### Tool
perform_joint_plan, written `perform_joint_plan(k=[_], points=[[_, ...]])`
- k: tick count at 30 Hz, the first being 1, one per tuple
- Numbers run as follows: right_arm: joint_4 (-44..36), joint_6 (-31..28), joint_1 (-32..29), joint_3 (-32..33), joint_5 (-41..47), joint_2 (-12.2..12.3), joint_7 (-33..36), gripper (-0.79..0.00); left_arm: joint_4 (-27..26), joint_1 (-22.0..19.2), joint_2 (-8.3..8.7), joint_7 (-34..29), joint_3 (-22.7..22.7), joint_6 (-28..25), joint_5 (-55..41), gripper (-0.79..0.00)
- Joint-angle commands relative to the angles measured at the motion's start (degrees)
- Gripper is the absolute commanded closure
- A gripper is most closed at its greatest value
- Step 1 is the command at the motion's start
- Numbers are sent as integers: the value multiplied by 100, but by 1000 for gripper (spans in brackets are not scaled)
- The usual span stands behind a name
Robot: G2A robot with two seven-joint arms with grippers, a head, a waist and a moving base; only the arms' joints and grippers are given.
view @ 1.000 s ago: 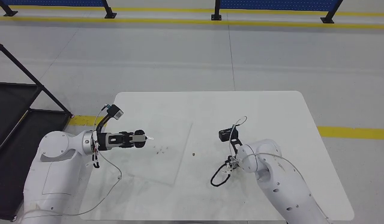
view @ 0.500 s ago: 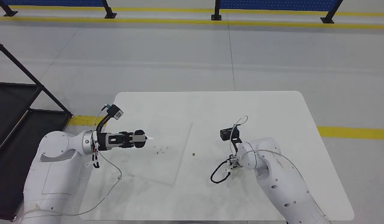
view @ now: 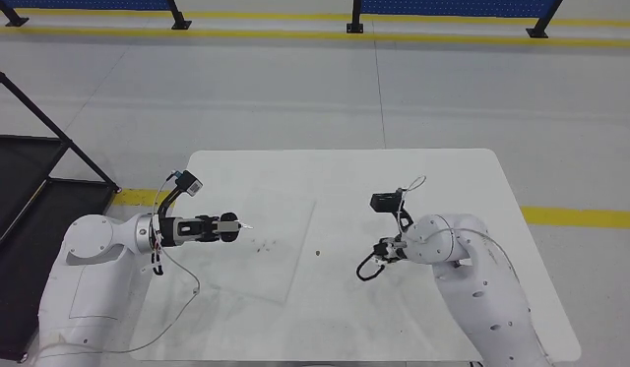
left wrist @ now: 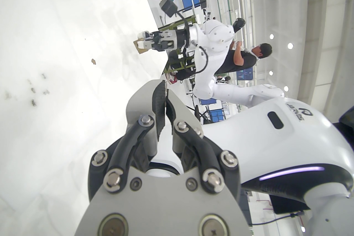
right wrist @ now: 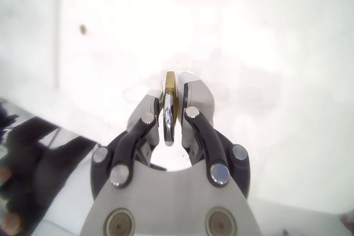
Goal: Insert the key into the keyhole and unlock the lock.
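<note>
Brass padlock (right wrist: pixel 169 82), clamped in the right claw (right wrist: pixel 172 87), has shifted a little farther across the worktop (view: pixel 423 175) as that arm swung out, while the left claw (left wrist: pixel 166 94), closed on what seems the key (view: pixel 243 226), waited unmoved, insertion not begun.

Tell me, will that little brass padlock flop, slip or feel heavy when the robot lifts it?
Probably stiff: the padlock looks like a solid brass body with a steel shackle, so nothing should flop. It is likely heavy for its size, being all metal. It could be slippery, since the shackle is smooth and shiny, though the jaws press on its flat faces.
</note>
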Motion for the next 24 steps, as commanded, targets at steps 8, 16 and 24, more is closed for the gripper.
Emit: perform_joint_plan(k=[8,16,24], points=[[288,25,-185,878,3731,-53,-202,0,0,0,0,0,0,0,0,0],[1084,-780,-434,1127,5925,-73,-539,0,0,0,0,0,0,0,0,0],[1270,-1043,-455,1073,6051,-51,-645,0,0,0,0,0,0,0,0,0]])
